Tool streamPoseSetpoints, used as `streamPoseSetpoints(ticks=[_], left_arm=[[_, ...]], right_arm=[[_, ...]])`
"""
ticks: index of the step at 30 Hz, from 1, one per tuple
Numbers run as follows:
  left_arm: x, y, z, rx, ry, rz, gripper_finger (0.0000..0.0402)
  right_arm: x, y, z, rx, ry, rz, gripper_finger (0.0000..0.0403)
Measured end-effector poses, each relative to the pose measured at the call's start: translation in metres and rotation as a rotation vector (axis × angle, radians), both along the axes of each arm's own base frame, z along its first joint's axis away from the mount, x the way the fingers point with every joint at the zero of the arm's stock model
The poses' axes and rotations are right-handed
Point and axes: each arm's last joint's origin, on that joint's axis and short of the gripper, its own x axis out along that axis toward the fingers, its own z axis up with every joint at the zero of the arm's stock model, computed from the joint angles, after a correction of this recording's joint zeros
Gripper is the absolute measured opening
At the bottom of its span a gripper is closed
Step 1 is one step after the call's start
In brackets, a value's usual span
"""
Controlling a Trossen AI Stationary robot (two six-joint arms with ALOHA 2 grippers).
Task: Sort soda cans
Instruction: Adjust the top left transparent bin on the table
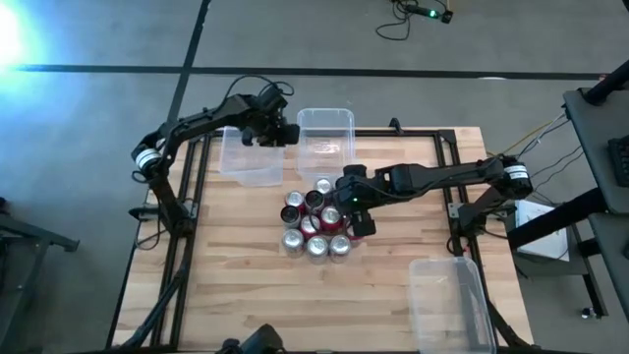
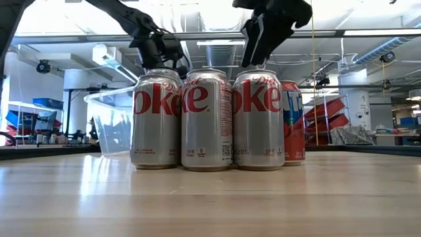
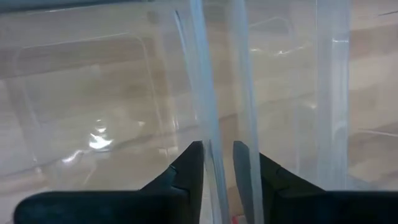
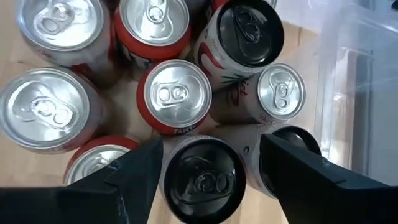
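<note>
The left gripper point(image 1: 287, 133) hangs at the far side of the wooden slatted table point(image 1: 236, 265), over the seam between two clear rectangular plastic bins point(image 1: 251, 157); its wrist view shows the dark fingers point(image 3: 189, 168) parted by a narrow gap with the bins' thin rims running between them, gripping nothing. Toward the middle, the small cylindrical metal soda cans point(image 1: 316, 224), silver, red and black-topped, stand upright in one tight cluster, shoulder to shoulder. The right gripper point(image 1: 356, 211) hovers spread wide directly above that cluster's right edge, a black-topped can point(image 4: 204, 177) sitting just below and between its fingers point(image 4: 134, 174). The cans look rigid but thin-walled and smooth, so likely slippery and easy to dent; if full they would be fairly heavy. A mid-body pinch across the round sides seems safest, yet neighbours touch on nearly every side, leaving little room for fingers to descend. Open table lies around the cluster, and a third clear plastic bin point(image 1: 450, 300) waits near the front right corner.
</note>
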Motion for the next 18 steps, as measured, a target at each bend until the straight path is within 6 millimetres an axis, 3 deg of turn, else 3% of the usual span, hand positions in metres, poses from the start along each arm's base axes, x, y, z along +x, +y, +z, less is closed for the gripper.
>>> streamPoseSetpoints(ticks=[10,18], left_arm=[[0.011,-0.003,-0.001,0.019,-0.027,-0.080,0.0153],[0.010,-0.008,0.004,0.017,-0.034,-0.152,0.0203]], right_arm=[[-0.014,0.000,0.021,0.008,-0.068,-0.005,0.0299],[-0.021,0.000,0.030,0.020,-0.101,-0.020,0.0296]])
